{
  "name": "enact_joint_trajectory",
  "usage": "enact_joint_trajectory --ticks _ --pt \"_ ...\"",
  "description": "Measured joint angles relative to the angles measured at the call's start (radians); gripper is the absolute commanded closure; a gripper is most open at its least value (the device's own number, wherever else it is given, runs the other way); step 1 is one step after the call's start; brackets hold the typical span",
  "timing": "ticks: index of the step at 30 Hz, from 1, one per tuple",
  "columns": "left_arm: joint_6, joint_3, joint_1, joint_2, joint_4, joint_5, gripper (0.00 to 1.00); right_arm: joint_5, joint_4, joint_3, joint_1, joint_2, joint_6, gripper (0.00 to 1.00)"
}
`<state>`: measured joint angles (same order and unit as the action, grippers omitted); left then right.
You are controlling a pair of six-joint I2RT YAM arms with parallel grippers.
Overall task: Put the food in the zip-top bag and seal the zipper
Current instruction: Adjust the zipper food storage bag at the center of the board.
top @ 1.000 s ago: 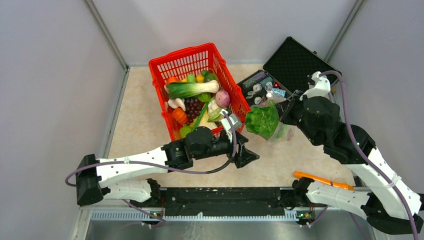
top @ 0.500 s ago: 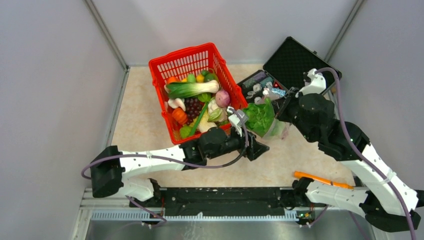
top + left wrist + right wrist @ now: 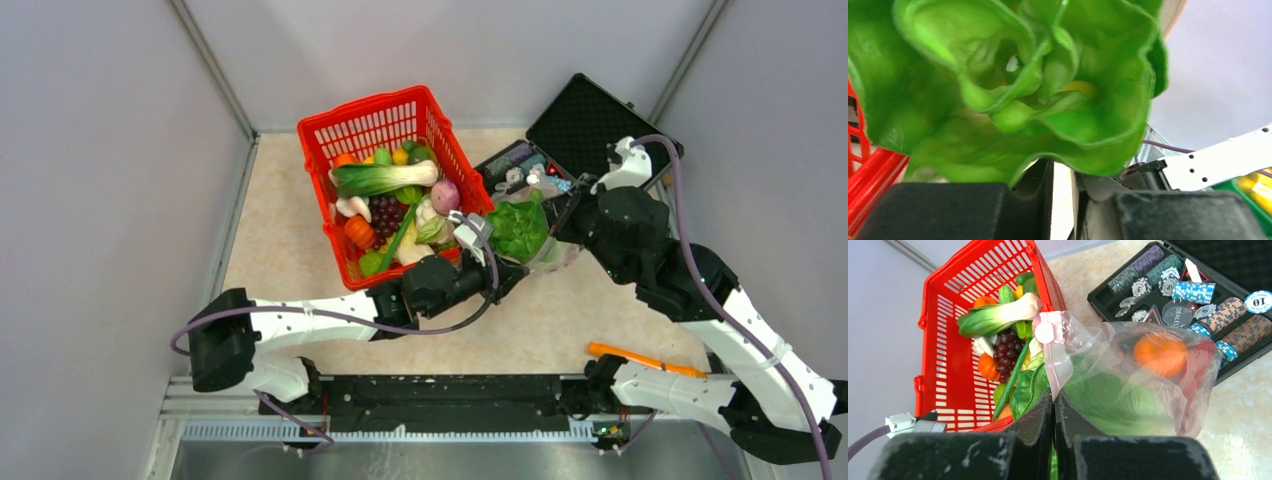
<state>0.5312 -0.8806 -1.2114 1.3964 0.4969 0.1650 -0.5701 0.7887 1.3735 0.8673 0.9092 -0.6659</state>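
Note:
The clear zip-top bag hangs from my right gripper, which is shut on its pale zipper strip at the mouth. Inside lie green lettuce, an orange round and something red. From above, the lettuce bulges out of the bag between both arms. My left gripper sits just under it. In the left wrist view the lettuce fills the top and reaches down to the fingertips. The jaws stand a narrow slit apart. Whether they pinch anything is hidden.
The red basket with more toy vegetables stands right behind my left gripper. An open black case of poker chips lies at the back right, close to my right wrist. An orange pen-like stick rests near the right arm's base.
My left arm has reached right and forward until its gripper is under the lettuce, and its jaws have narrowed. My right gripper shifted the bag slightly left and forward.

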Motion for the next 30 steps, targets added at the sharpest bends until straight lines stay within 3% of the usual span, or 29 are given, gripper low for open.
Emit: enact_joint_trajectory --ticks 3,10,16,24,30 --pt "-0.01 -0.001 -0.002 0.0 0.004 0.01 1.0 0.0 -0.002 -0.008 0.0 -0.003 0.0 1.0" --pt "-0.06 -0.001 -0.013 0.0 0.002 0.029 1.0 -0.005 -0.005 -0.026 0.0 -0.017 -0.002 1.0" --pt "-0.217 -0.008 -0.02 -0.048 -0.056 0.046 1.0 -0.013 0.006 -0.052 0.0 -0.051 -0.017 1.0" --pt "-0.487 -0.213 -0.019 -0.191 -0.3 0.005 1.0 0.03 0.048 -0.059 0.0 -0.126 -0.019 1.0" --pt "-0.527 -0.277 -0.019 -0.247 -0.348 -0.078 1.0 0.034 0.089 -0.112 0.0 -0.179 -0.054 1.0"
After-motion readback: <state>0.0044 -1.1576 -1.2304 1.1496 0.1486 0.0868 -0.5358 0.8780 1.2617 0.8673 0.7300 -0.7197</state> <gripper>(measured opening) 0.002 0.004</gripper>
